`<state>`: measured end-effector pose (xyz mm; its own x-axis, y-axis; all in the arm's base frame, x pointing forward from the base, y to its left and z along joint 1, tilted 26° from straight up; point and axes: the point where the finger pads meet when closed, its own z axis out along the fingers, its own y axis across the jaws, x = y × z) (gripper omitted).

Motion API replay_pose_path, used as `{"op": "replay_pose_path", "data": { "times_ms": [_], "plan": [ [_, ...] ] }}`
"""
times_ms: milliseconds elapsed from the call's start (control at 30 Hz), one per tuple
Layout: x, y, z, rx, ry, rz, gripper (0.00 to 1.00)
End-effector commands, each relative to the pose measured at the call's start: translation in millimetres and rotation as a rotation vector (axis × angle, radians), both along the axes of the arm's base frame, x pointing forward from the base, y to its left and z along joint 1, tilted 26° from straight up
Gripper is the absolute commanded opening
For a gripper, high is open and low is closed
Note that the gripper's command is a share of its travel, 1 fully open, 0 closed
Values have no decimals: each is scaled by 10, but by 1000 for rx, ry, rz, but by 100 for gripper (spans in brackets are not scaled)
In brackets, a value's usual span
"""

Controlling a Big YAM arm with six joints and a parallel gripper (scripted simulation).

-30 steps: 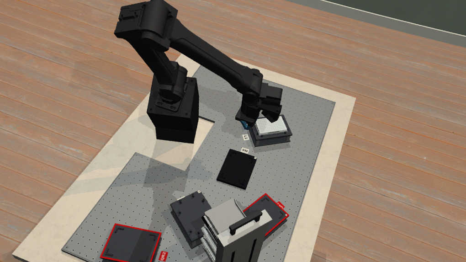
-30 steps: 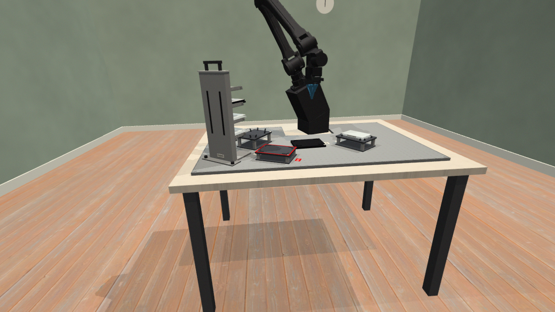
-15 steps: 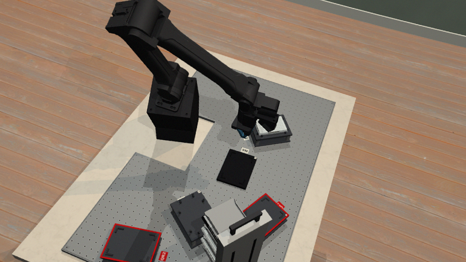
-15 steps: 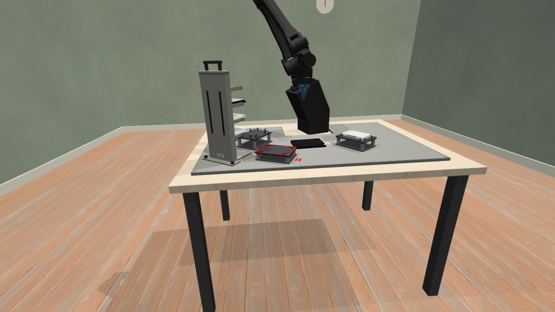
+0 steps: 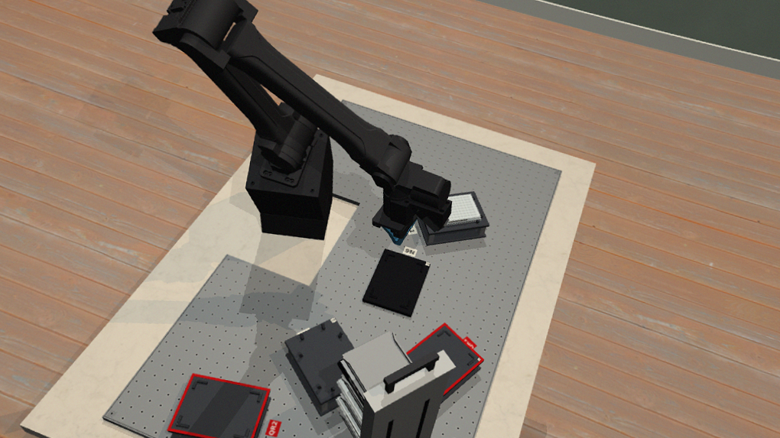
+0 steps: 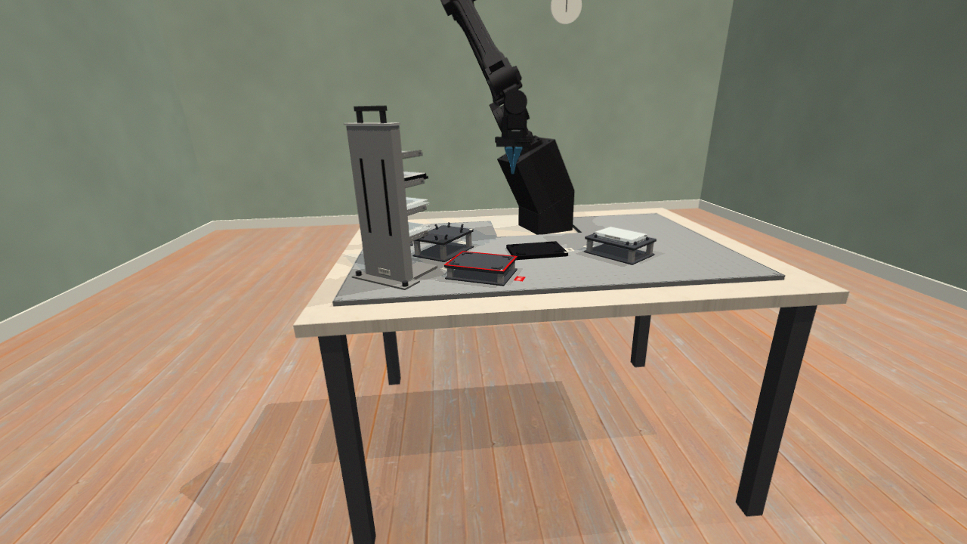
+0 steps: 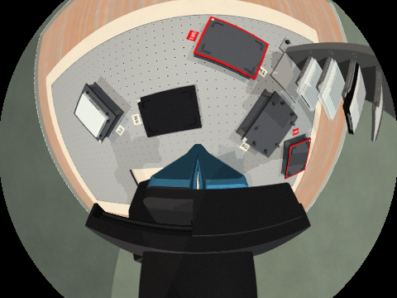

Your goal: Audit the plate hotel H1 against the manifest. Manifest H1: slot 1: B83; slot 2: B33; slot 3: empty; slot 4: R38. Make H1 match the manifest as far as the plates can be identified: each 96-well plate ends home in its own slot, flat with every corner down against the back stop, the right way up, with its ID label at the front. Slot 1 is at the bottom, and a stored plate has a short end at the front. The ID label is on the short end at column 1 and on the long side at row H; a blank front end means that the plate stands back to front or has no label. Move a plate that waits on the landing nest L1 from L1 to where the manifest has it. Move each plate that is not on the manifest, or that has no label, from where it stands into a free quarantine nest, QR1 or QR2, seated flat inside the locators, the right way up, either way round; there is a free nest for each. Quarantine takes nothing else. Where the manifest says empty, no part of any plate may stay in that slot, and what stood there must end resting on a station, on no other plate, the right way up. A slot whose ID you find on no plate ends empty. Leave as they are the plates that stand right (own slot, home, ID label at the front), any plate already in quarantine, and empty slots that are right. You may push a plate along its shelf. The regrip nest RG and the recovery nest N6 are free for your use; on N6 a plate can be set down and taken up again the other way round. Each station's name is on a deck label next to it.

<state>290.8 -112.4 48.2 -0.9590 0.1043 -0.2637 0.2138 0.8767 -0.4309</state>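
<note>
A white 96-well plate (image 5: 462, 209) (image 6: 620, 242) lies on the landing nest L1; it also shows in the wrist view (image 7: 92, 112). The plate hotel H1 (image 5: 395, 411) stands at the deck's near end, and several plates show on its shelves (image 7: 331, 91). My gripper (image 6: 513, 159) is shut and empty, with its blue fingertips together (image 7: 198, 167). It hangs high above the deck, beside L1 and above the near end of the black N6 nest (image 5: 397, 281). The plate labels are too small to read.
Quarantine nest QR2 (image 5: 220, 411) and the other red-edged nest (image 5: 446, 356) behind the hotel hold no plate. The regrip nest RG (image 5: 321, 355) with its pins stands next to the hotel. The arm's base block (image 5: 289, 185) is at the deck's far left.
</note>
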Motion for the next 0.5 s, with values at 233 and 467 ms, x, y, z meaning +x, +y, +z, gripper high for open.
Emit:
{"op": "replay_pose_path", "data": {
  "times_ms": [233,467],
  "plan": [
    [-5,-323,196,-56,-175,-28,0],
    [-51,-470,237,-80,-241,-48,0]
  ]
}}
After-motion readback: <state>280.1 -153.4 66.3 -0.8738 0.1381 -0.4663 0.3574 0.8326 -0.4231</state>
